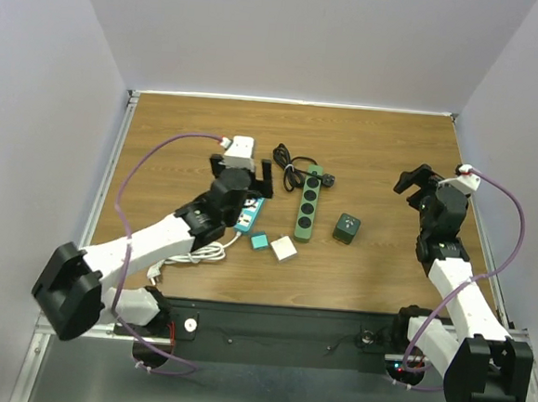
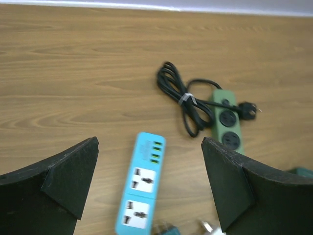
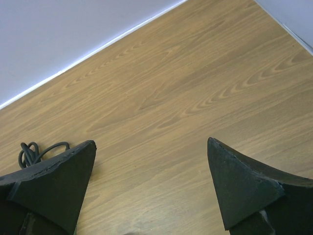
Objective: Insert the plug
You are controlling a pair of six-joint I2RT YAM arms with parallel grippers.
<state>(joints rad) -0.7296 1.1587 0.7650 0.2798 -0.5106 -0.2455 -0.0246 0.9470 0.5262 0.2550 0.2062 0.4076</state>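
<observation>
Both tools stand wide open and hold nothing. The left tool (image 2: 149, 143) hovers above the blue power strip (image 2: 142, 188), which lies left of centre on the surface (image 1: 181, 138) with its two sockets facing up. Just near of that strip lie a small teal adapter (image 1: 260, 242) and a white adapter (image 1: 284, 249); their prongs show only as blurs at the bottom edge of the left wrist view. To the right lie the green power strip (image 1: 308, 204), its bundled black cord (image 2: 180, 98) with the cord's plug (image 2: 249, 110), and a dark green cube adapter (image 1: 346, 228). The right tool (image 1: 418, 183) hangs well apart, over bare wood at the right.

Which plug is meant is not certain; from the left tool's position, one of the small adapters looks likeliest. To do the step well, grip the adapter by its body, fingers clear of the prongs. Square the prongs to the socket and press straight down. The light strip may slide, so the right tool could brace it.
</observation>
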